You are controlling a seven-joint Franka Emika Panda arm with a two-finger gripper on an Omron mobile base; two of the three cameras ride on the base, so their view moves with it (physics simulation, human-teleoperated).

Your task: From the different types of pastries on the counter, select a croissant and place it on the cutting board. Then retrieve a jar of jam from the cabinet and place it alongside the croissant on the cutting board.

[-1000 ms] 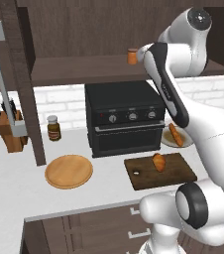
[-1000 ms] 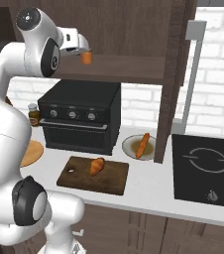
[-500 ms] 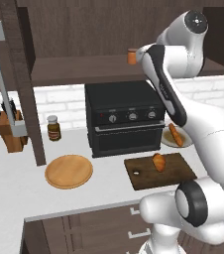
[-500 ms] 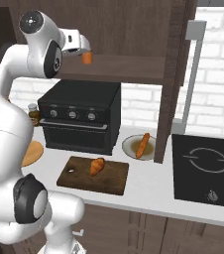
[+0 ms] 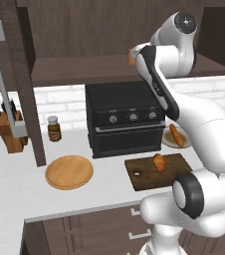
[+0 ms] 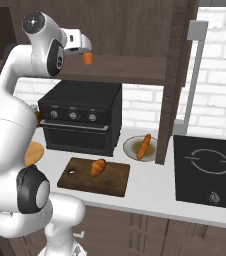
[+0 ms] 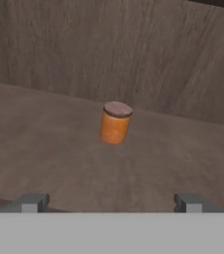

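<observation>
Tool [image 7: 109, 202] raised to the open shelf of the dark brown wooden wall cabinet [image 6: 135, 70], fingers spread fully wide, nothing between them. Small orange cylindrical jar of jam [image 7: 115, 122] with darker lid stands upright on the shelf board, ahead of the fingertips [image 7: 32, 202] and apart from them, roughly centred between. From the right base view, the jar [image 6: 88, 58] sits just beyond the tool's end, above the black oven [image 6: 80, 122].

Below: small plump golden-brown croissant [image 6: 98, 167] lies on the dark brown rectangular cutting board [image 6: 112, 181], near the board's middle; board rests on the pale grey-white counter [image 6: 150, 192] in front of the oven. Longer thin orange-brown loaf [image 6: 144, 145] lies on a small pale plate [image 6: 131, 148] right of the oven.

Left of the oven: round light wooden plate [image 5: 68, 172], olive-brown jar with reddish label [image 5: 54, 129], knife block [image 5: 9, 130].
</observation>
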